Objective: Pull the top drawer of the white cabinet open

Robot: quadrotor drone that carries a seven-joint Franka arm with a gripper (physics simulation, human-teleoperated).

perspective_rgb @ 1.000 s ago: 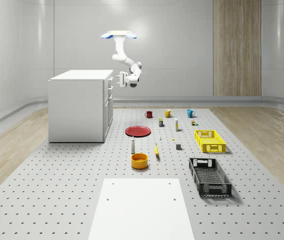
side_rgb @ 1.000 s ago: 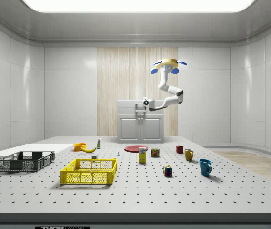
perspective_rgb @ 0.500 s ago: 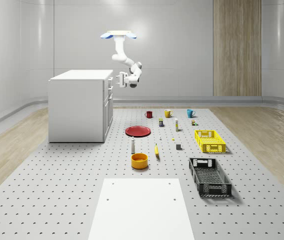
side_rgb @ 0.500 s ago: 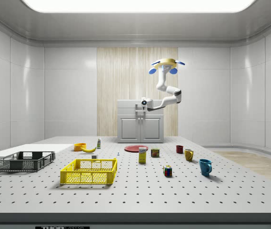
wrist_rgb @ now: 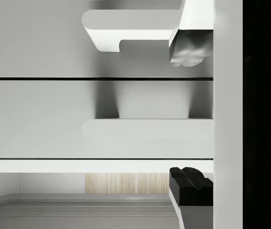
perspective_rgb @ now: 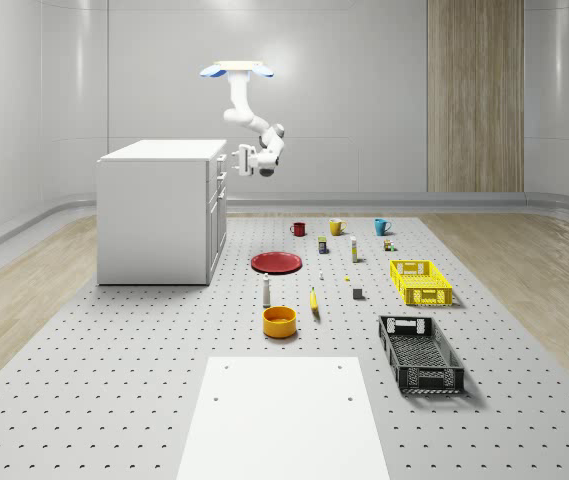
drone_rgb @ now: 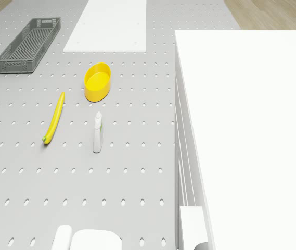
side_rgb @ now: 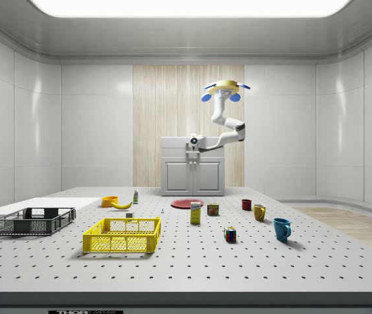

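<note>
**Claw at the top drawer handle**

The drone hovers beside the cabinet. Its arm bends down, wrist level. The claw is wide open, fingers astride the top drawer's handle, not gripping it.

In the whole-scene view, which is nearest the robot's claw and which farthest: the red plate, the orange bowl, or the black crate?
Measured from the gripper at the white cabinet's top front:
1. Red plate, on the floor beside the cabinet.
2. Round orange bowl, nearer the camera.
3. Black mesh crate, far toward the view's right.
</note>
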